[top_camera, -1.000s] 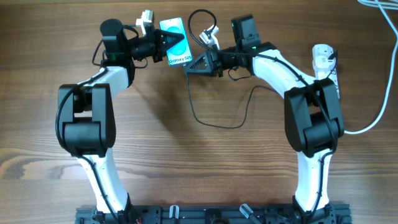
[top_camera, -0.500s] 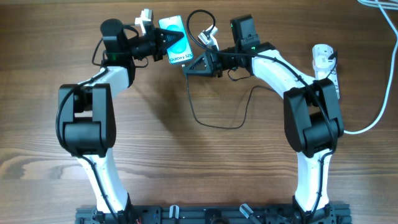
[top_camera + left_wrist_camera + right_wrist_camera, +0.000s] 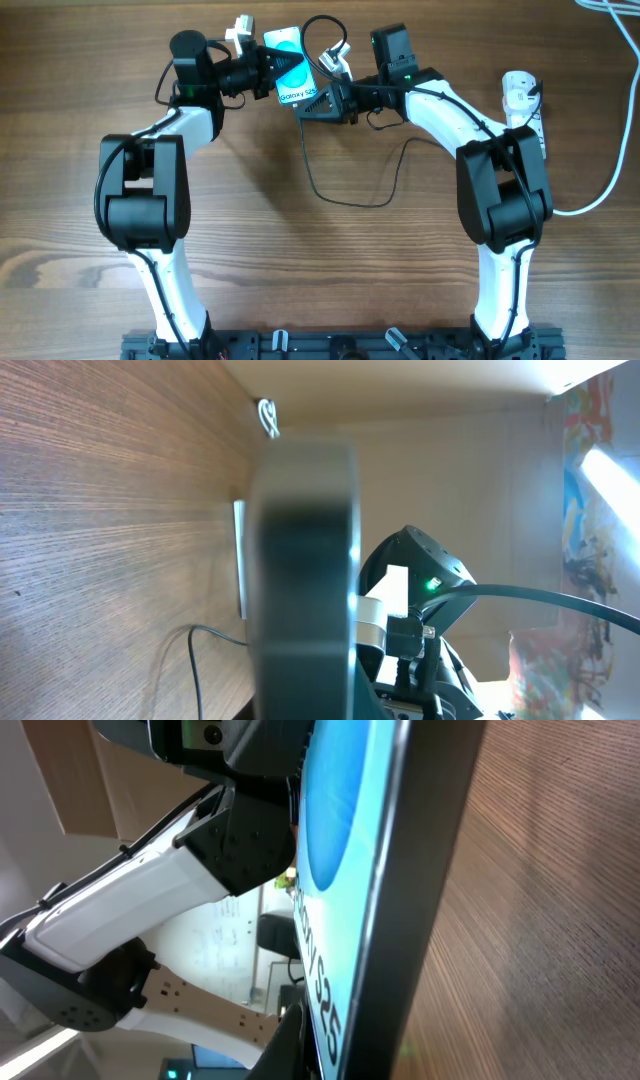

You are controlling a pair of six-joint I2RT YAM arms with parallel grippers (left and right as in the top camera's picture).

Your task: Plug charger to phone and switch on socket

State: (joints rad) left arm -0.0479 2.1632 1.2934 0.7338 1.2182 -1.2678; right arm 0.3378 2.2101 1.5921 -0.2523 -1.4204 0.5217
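Two arms meet near the far edge of the table point(image 3: 320, 270). We see the left gripper point(image 3: 268, 72) w/ its jaws pinching the phone point(image 3: 285, 42) from one long side, screen facing up in the overhead view. In the left wrist view the phone is only a blurred dark edge btw the fingers. The right gripper point(image 3: 312, 103) sits at the phone's text end, touching or just beside it; we can't tell which. Its jaws are pressed together. The charger cable point(image 3: 345, 201) runs up from a loop on the table into them, so we read it as pinched, tho the plug tip is hidden. The power strip point(image 3: 520, 95) lies well apart, by the right arm's elbow, w/ a white cord point(image 3: 610, 180) nearby.
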